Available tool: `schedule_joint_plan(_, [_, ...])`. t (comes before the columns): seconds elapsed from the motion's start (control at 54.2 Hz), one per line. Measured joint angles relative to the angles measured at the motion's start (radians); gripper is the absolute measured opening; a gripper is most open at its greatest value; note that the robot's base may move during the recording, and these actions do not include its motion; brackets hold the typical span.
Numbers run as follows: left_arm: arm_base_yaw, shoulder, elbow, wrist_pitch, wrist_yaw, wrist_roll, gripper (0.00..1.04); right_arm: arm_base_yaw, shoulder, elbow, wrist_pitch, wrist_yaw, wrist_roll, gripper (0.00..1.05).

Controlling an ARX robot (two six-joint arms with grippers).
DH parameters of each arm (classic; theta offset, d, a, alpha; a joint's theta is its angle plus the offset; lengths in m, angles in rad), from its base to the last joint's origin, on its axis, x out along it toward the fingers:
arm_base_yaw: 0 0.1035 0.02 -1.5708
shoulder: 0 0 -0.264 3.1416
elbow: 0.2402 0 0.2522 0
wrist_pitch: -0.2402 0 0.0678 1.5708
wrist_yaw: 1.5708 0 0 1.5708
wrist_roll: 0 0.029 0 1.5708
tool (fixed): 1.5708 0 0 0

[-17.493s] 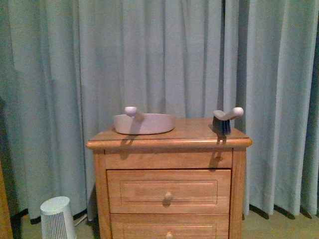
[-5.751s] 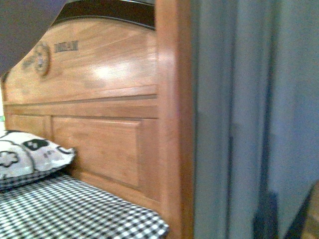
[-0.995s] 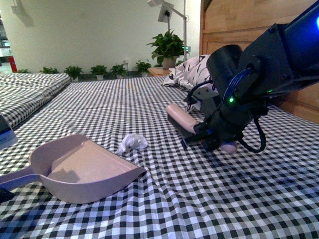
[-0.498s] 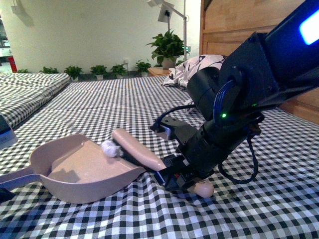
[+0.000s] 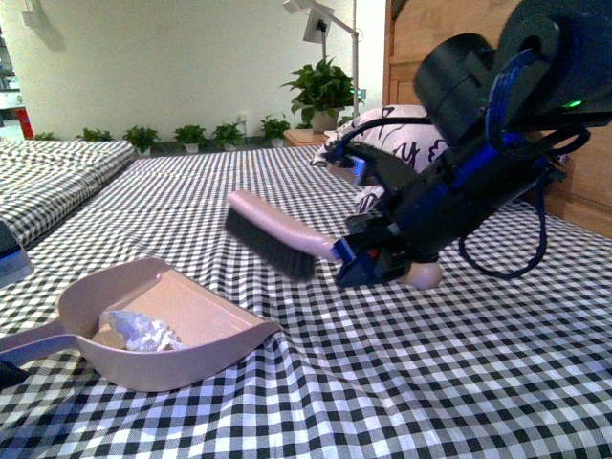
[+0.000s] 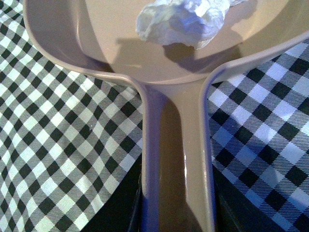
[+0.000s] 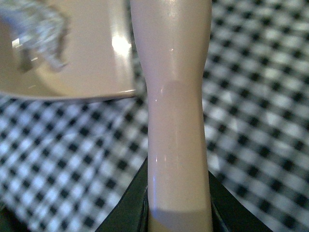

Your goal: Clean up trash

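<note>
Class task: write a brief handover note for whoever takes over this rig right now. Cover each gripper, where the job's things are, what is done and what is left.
Left gripper: shut on the dustpan handle, pan resting on the checked bedspread.
Right gripper: shut on the brush, held above the bedspread, clear of the pan.
Trash: crumpled white wad lying inside the dustpan.
Done: trash is in the pan.
Left: probably carry the pan away and empty it; no bin in view.

The room is bright and evenly lit, the far wall [image 5: 172,67] nearly washed out. The brush [image 5: 273,234] is smeared with blur. Glare streaks run down its handle [image 7: 174,121] in the right wrist view, where the trash [image 7: 36,21] is out of focus. The trash casts a soft shadow inside the dustpan [image 6: 120,53].
</note>
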Motion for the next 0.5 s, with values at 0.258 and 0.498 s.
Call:
schedule_joint_plan(0.258, [-0.01, -0.012, -0.057, 0.174, -0.086, -0.071, 0.27, -0.12, -0.092, -0.069, 0.163, 0.056, 0.15, 0.19])
schedule_joint_plan(0.498, [-0.02, -0.13, -0.115, 0.445, -0.259, -0.41, 0.27, -0.303, -0.375, -0.209, 0.216, -0.063, 0.317, 0.19])
